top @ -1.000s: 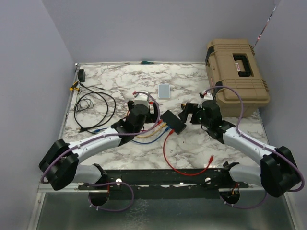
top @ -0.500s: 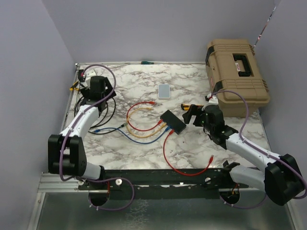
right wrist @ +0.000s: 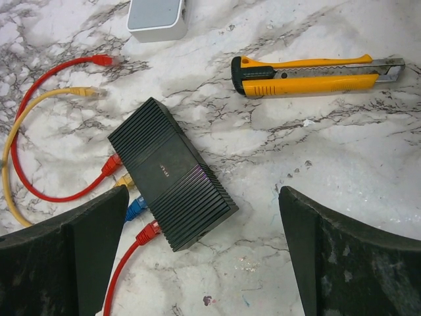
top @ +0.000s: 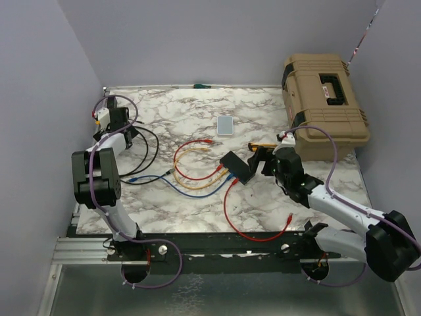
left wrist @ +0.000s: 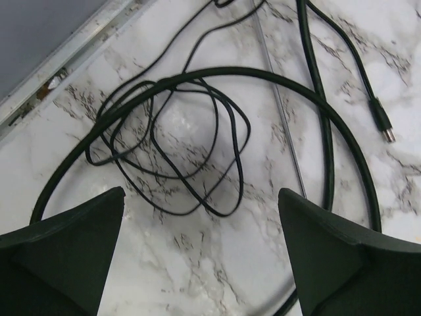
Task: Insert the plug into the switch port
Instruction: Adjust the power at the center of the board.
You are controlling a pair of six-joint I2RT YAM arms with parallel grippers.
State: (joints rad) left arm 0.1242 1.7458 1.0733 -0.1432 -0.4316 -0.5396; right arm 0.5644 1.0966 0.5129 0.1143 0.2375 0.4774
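Marble table: left gripper moved over far-left black cable.

Cables crowd switch ports (top clear).

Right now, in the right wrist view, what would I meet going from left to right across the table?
loose red cable end → switch → yellow utility knife. The grey-white box at the top edge is left out, since it sits over the switch's span.
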